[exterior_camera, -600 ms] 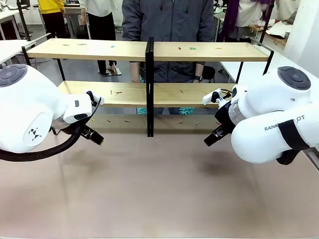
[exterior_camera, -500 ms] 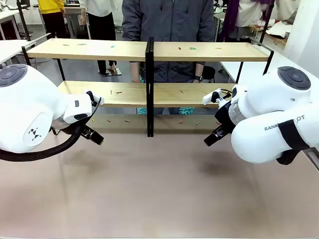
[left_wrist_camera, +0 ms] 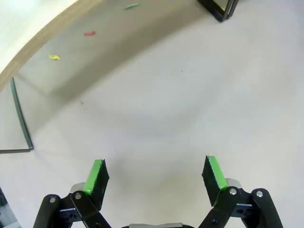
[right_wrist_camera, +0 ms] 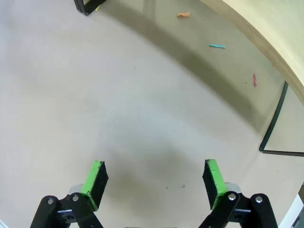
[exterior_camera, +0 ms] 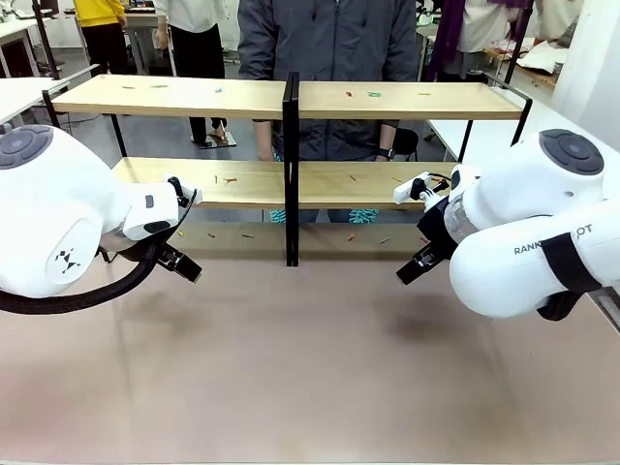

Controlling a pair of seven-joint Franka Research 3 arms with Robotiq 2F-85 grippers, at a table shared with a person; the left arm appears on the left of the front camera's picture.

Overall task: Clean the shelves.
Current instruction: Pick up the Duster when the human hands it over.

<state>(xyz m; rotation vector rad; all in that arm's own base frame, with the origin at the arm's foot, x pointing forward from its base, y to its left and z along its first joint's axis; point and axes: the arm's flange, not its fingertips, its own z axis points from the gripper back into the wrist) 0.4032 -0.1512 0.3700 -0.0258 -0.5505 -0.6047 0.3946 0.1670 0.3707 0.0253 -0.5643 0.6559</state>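
Observation:
The shelves [exterior_camera: 291, 99] stand across the far half of the table, two light wooden boards in a thin black frame with a central black post [exterior_camera: 291, 170]. Small coloured scraps lie on both boards and on the table under the lower board [exterior_camera: 242, 182]. My left gripper [left_wrist_camera: 154, 175] is open above bare table, its green pads [left_wrist_camera: 97, 175] wide apart; in the front view it sits at the left [exterior_camera: 182, 263]. Open too is my right gripper [right_wrist_camera: 153, 176], nothing between its pads [right_wrist_camera: 213, 175]; in the front view it sits at the right [exterior_camera: 412, 268].
A person in a dark jacket [exterior_camera: 329, 44] stands behind the shelves at the middle. Scraps [left_wrist_camera: 89, 33] lie on the table under the lower board, and more scraps [right_wrist_camera: 217, 45] on the right side. White tables [exterior_camera: 19, 92] flank the shelves. The near tabletop [exterior_camera: 310, 368] is bare.

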